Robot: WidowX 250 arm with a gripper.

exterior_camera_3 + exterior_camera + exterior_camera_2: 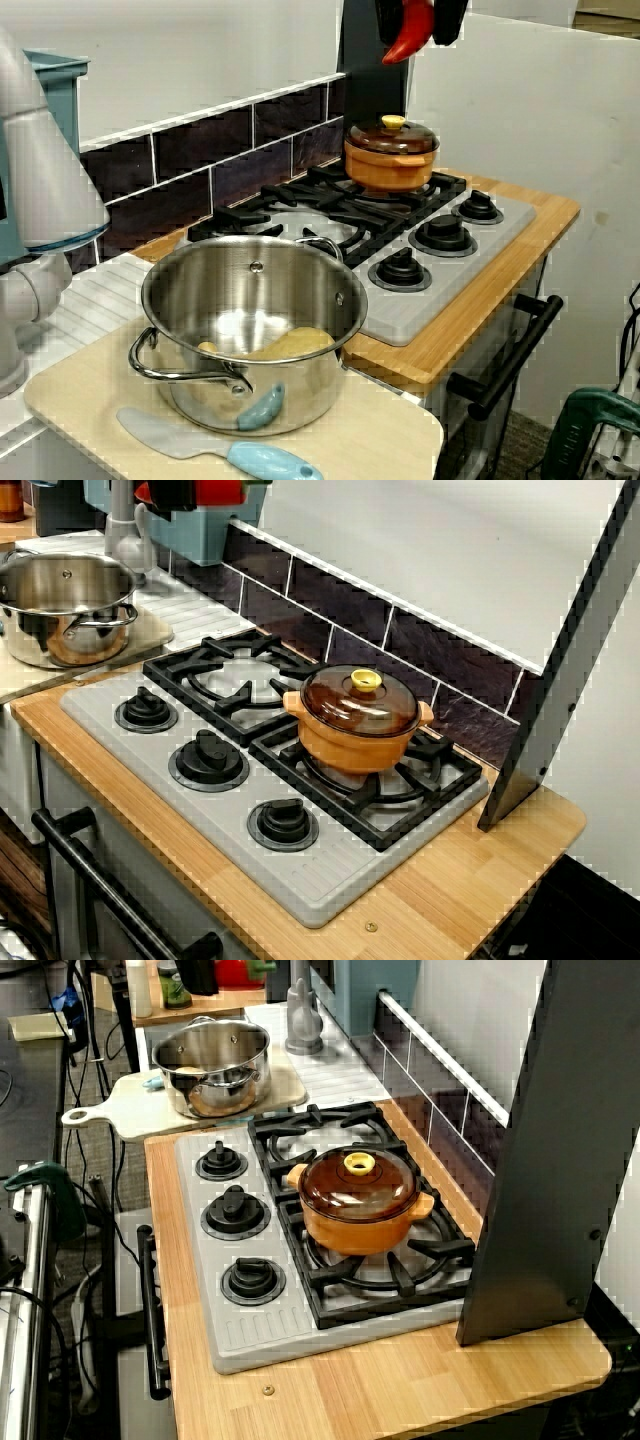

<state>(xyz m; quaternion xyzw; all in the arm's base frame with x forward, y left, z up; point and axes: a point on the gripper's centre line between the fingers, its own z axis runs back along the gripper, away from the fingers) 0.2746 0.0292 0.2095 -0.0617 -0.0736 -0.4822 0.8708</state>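
Red pepper (398, 45) is in my gripper (414, 26): fingers clenched on its middle, pepper lying roughly level. I only get this from the sink-end view, and the frame top crops the fingers, so grip depth is unclear. The pepper is high in the air, touching nothing. In that view it lines up above the orange casserole (391, 165), which sits on the far burner grate with its lid (391, 138) on. The other two views show only dark and red slivers at their top edge, so I can't tell what it's really over.

Also around: steel pot (310, 385) on the cutting board (390, 440) beside the hob (420, 305), uncovered, yellowish pieces (290, 343) in the bottom. A blue-handled spatula (215, 450) lies on the board just in front of the pot.

My read: carry phase, load held mid-air, no contact. Any descent needs lateral position checked first. The casserole is closed and the steel pot is open; the pot's rim and handles are what to clear. Letting go calls for the pepper being low, or it bounces.
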